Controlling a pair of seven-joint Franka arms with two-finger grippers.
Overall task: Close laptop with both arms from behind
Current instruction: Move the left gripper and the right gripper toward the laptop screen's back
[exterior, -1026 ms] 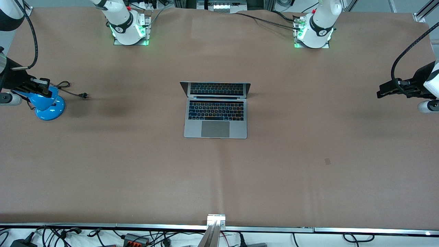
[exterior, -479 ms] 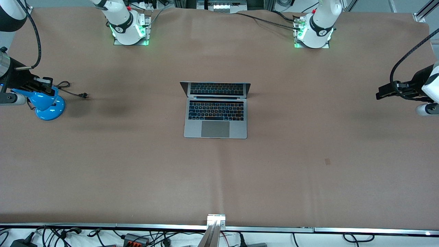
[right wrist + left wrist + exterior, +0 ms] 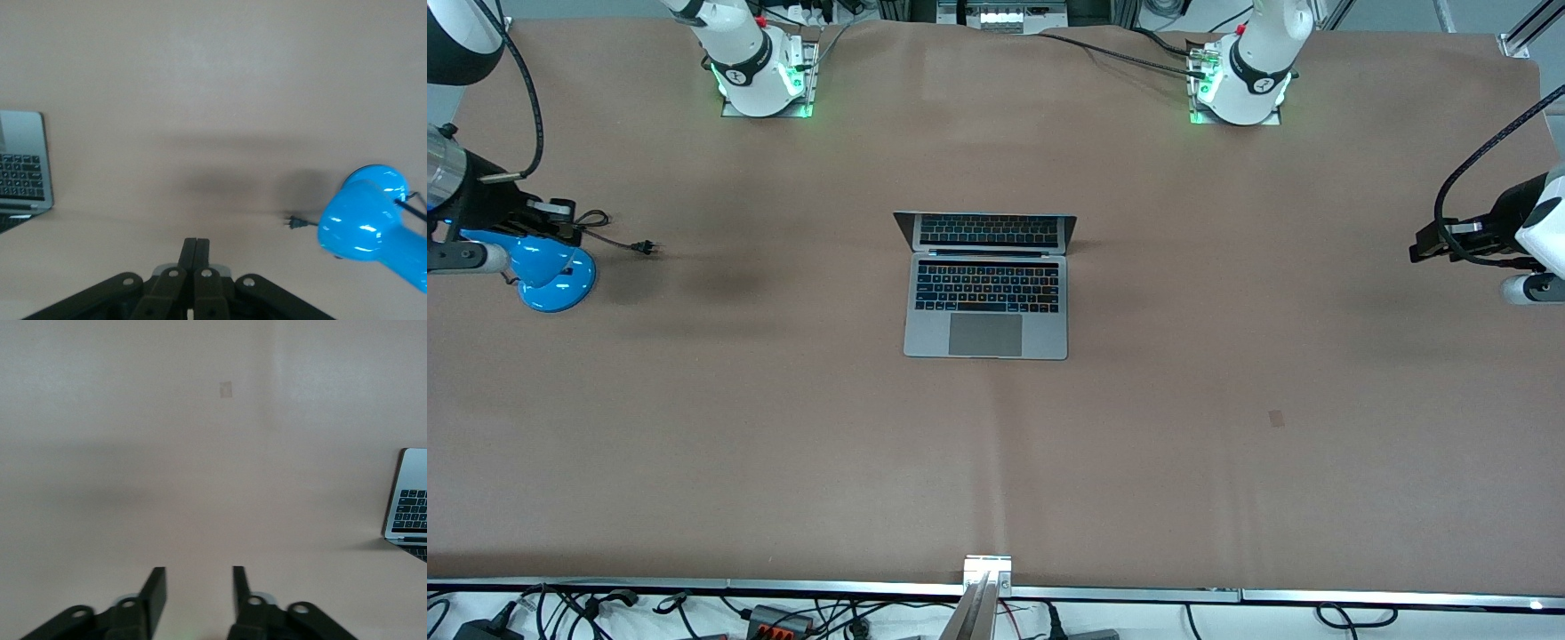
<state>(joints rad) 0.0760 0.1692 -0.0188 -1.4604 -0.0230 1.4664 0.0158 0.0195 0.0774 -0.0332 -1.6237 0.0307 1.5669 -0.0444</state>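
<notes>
Silver-grey metal, one item: the laptop (image 3: 986,286) sits open at the middle of your brown table (image 3: 1227,462), its lid raised on the side toward the arm bases, black keyboard and grey trackpad facing up. Nothing touches it.

Left gripper (image 3: 1424,245): you find it up over the left arm's end of the table, well apart from the laptop. Its two black fingers (image 3: 155,593) stand part-way apart with a clear gap between them, and they hold nothing; only bare tabletop shows through the gap in the left wrist view, with the laptop's edge (image 3: 409,500) at the side of that picture.

Right gripper (image 3: 196,257): you find it over the right arm's end of the table, just above a blue desk lamp (image 3: 547,269). Its fingers are pressed together with no gap, and nothing is between them.

Blue lamp, one item: glossy head and round base, resting on the table near its edge. Its black cord runs toward the laptop and ends in a small plug (image 3: 643,248) lying loose on the table surface.

Both arms are well clear of the laptop.
</notes>
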